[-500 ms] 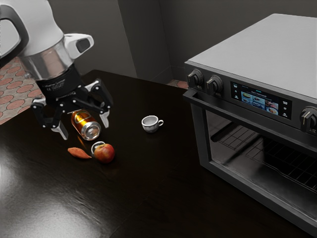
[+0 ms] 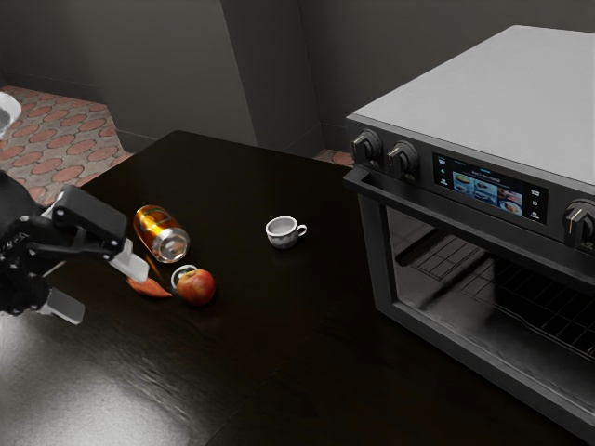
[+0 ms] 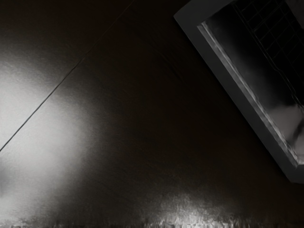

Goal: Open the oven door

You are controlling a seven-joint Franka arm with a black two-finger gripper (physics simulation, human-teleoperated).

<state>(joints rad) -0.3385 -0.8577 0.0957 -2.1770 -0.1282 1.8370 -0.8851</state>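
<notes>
exterior view: gripper (image 2: 98,286) spread and empty, well apart from the oven handle (image 2: 446,212); a low sweep toward it could knock the apple (image 2: 196,287) or can (image 2: 158,230).

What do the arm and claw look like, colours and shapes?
Claw: black body, jointed black linkages with small round pivots, two blocky light-grey fingertips. Arm: the bit at the exterior view's left edge is white and rounded.
</notes>
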